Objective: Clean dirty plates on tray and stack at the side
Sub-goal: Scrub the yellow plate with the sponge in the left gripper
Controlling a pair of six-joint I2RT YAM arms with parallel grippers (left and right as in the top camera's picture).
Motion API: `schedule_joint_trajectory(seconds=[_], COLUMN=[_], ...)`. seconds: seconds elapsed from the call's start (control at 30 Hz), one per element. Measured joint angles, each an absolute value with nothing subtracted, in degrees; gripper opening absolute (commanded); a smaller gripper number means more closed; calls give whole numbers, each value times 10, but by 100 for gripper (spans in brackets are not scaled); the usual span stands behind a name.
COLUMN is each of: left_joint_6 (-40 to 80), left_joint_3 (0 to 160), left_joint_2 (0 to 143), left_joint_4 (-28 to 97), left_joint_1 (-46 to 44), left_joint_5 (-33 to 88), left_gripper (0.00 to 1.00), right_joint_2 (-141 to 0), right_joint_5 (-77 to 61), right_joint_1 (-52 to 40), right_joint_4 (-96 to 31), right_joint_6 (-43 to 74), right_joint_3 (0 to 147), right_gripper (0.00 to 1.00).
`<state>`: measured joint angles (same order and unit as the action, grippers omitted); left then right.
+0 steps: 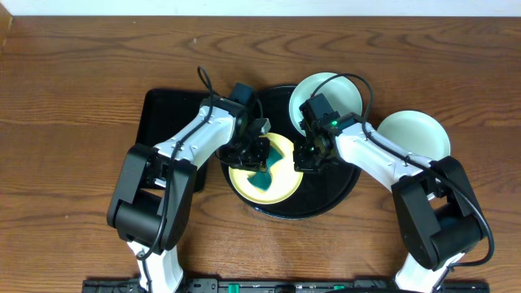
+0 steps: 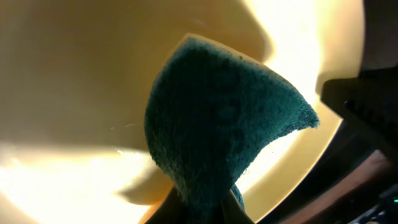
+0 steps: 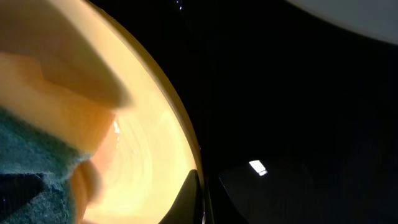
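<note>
The yellow plate (image 1: 286, 185) lies flat on the near part of the round tray (image 1: 338, 191), inside its rim, and it is judged to be the one under cleaning. A green sponge (image 1: 262, 179) is pressed onto its middle. In the left wrist view the sponge is seen folded into a peak against the plate's hollow. No reddish smear can be made out on the parts of the plate that show.

The left gripper (image 1: 257, 156) is clamped on the sponge from above, its arm reaching in from the left with the wrist bent down over the plate. The right gripper (image 1: 308, 159) is closed at the plate's right edge. In the right wrist view its fingertips (image 3: 191, 194) are seen right at the rim, so the plate is judged to be pinched there and steadied.

Farther back, a pale green plate (image 1: 338, 89) rests at the tray's far edge, partly over the rim. A second pale plate (image 1: 419, 130) sits on the table (image 1: 81, 81) to the right, off the tray. A rectangular tray (image 1: 163, 114) lies just beside the round one on the left.

The scrubbing step is in hand. Next, the sponge should be swept across the hollow while the rim is held firm. After that, a lift toward the plate at the right would be needed.
</note>
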<state>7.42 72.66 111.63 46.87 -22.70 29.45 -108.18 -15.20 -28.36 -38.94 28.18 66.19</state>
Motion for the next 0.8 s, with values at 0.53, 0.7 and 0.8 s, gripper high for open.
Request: schedule_joint_trajectory(seconds=[0.53,0.7,0.8], left_joint_6=[196,201,206], left_joint_3=[726,726,726], left_joint_2=[1116,1116,1116], left_joint_4=[387,330,304], left_joint_1=[-233,-232,-232], left_joint_5=[137,127,122], left_gripper=[7,8,7], right_joint_2=[-1082,-1082,-1082], right_joint_5=[-158,-158,-158], right_joint_1=[-284,-284,-284], right_joint_4=[-384,-384,-384], right_joint_6=[283,287,289], right_joint_3=[662,663,663], right_gripper=[1,1,1])
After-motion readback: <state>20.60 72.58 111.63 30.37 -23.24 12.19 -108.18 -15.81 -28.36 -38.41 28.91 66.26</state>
